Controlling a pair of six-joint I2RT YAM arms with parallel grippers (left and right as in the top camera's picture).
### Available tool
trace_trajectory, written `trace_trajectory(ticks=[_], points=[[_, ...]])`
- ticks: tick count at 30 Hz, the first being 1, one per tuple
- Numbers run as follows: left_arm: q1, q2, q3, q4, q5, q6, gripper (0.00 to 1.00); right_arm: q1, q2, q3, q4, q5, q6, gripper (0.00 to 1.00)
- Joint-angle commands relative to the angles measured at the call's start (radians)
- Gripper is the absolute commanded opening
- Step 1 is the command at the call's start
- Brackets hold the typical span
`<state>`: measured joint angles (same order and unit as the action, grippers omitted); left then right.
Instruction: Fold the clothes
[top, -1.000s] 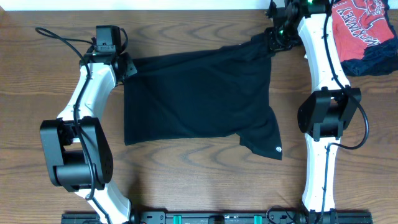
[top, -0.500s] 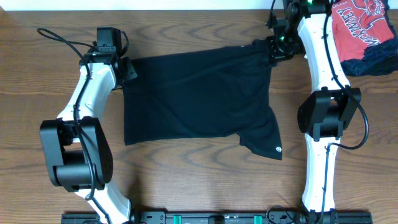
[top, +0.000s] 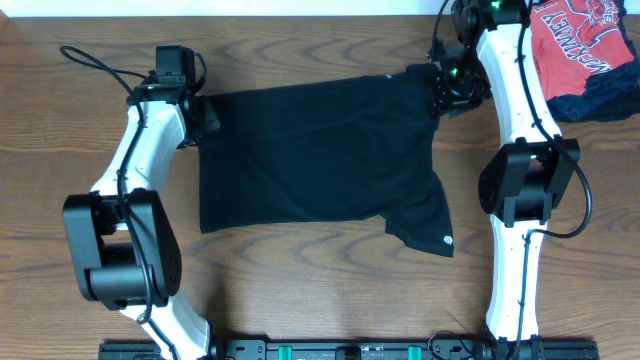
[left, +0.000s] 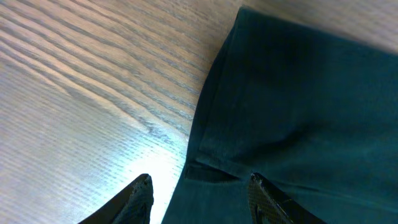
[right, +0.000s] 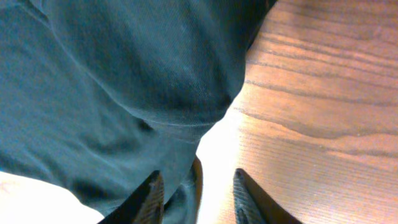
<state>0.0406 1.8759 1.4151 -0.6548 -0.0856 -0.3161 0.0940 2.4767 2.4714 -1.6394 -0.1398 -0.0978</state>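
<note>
Plainly, both pairs of fingers stand spread, pinching nothing: left gripper (left: 200, 193) at the top's (top: 315, 155) far-left corner, right gripper (right: 198, 198) at its far-right. One top lies flat mid-table (top: 300, 300); two other garments (top: 585, 60) are heaped far right.

Red shirt (top: 585, 40) in the upper right corner runs off the frame, but its line of lettering shows whole. The navy garment (top: 600, 100) under it gets cut off too. The logo (top: 446, 239) on the black top (top: 310, 150) is too tiny to read. In the wrist views, the left gripper (left: 199, 183) and right gripper (right: 198, 177) only poke in at the bottom edge.
</note>
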Motion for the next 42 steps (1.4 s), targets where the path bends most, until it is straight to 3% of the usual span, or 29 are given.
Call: trace_trajectory(ticks=[1,8,10,15,21,30,33,35,36,42], points=[[0.009,-0.105,0.003,-0.012,-0.011,0.014,0.51,0.011,-0.038,-0.001,0.001,0.006,0.017,0.28],[0.008,-0.299,0.003,-0.126,-0.007,0.056,0.51,0.035,-0.19,-0.001,0.027,0.009,0.058,0.26],[0.008,-0.343,0.003,-0.165,0.035,0.022,0.47,0.047,-0.255,-0.001,0.023,0.013,0.056,0.28],[0.008,-0.392,0.001,-0.28,0.098,0.023,0.44,0.072,-0.389,-0.001,-0.06,0.082,0.057,0.49],[0.008,-0.392,-0.058,-0.349,0.099,-0.001,0.44,0.073,-0.474,-0.106,-0.059,0.083,0.105,0.5],[0.008,-0.393,-0.098,-0.4,0.105,-0.004,0.44,0.116,-0.666,-0.334,-0.02,0.172,0.21,0.5],[0.008,-0.393,-0.099,-0.429,0.104,-0.004,0.44,0.136,-0.774,-0.421,0.018,0.191,0.255,0.56],[0.008,-0.393,-0.104,-0.43,0.104,-0.008,0.45,0.148,-0.839,-0.507,0.06,0.191,0.271,0.74],[0.008,-0.393,-0.109,-0.428,0.104,-0.008,0.45,0.153,-0.876,-0.581,0.093,0.191,0.282,0.79],[0.008,-0.393,-0.196,-0.372,0.103,-0.007,0.45,0.156,-0.95,-0.978,0.307,0.074,0.294,0.77]])
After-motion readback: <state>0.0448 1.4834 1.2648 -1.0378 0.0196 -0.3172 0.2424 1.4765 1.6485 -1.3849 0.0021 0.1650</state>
